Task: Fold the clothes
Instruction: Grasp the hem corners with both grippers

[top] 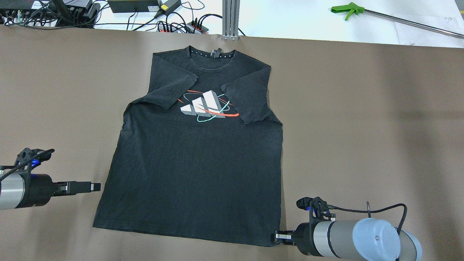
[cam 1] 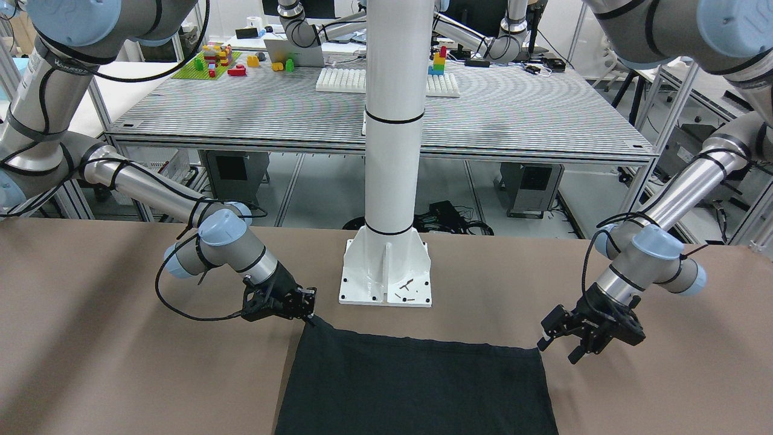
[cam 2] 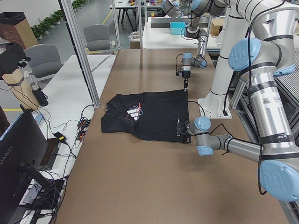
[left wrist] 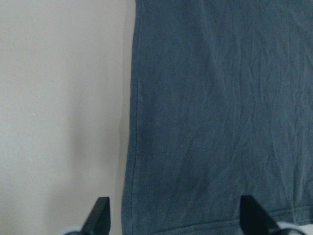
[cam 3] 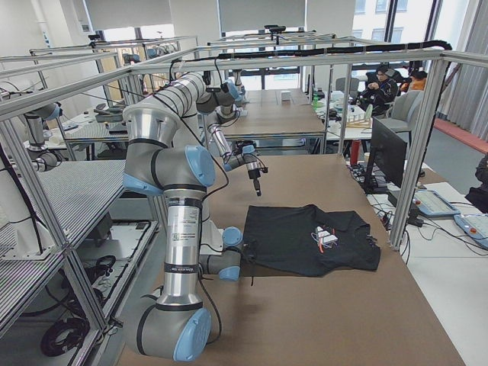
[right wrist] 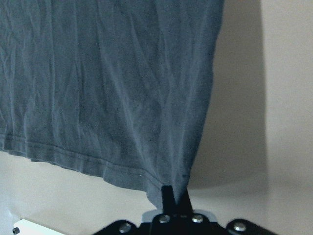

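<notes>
Right gripper: jaws closed, pinching the near hem corner of the black T-shirt; the corner is pulled up slightly off the table. Left gripper: jaws wide apart, gripping nothing, just beside the shirt's other side edge near the hem; contact cannot be told. Shirt lies flat mid-table, collar at the far edge, both sleeves folded in over the chest, beside the printed logo. White pillar stands on its base plate near the hem, between the arms. Beyond the table: cables and a green-handled tool.
</notes>
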Available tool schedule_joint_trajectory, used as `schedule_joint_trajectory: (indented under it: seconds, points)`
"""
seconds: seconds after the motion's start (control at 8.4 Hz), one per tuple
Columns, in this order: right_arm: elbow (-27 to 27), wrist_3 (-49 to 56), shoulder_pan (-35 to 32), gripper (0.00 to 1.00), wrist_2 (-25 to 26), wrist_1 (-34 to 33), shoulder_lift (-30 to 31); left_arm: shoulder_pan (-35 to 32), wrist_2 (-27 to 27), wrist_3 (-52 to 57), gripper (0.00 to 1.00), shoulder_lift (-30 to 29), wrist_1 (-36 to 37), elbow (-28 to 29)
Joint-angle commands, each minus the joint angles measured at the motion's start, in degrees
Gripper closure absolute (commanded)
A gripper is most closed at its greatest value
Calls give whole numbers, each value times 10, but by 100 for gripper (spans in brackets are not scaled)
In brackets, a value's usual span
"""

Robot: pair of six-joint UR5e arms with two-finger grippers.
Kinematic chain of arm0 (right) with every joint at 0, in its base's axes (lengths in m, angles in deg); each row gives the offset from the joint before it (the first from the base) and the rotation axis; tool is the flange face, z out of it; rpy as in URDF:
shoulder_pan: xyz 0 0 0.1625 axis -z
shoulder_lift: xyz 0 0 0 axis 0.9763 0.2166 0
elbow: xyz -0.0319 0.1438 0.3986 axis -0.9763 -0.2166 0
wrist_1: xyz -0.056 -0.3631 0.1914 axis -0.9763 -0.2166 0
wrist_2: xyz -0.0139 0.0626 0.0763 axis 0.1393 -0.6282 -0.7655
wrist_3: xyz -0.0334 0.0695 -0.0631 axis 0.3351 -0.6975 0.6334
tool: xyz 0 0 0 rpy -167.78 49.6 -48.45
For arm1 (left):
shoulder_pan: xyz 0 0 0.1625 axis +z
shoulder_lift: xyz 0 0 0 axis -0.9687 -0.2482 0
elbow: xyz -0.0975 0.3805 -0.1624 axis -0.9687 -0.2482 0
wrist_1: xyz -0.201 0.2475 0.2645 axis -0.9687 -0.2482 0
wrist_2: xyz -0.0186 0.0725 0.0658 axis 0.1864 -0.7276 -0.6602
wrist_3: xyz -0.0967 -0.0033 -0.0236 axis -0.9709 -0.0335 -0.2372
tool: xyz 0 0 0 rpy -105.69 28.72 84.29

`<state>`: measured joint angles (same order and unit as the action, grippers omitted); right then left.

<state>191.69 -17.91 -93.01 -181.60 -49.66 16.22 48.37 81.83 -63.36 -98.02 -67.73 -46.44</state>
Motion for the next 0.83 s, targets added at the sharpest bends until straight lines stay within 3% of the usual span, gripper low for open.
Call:
schedule_joint_trajectory:
  seconds: [0.0,0.12,0.71]
  points:
    - [0,1,0,100,-1,18,5,124,-134,-29,7,6,-1,3]
    - [0,1,0,100,-1,19,5,146,-161,-36,7,6,-1,13]
    - [0,1,0,100,0,19,4,149,-163,-37,7,4,-1,41]
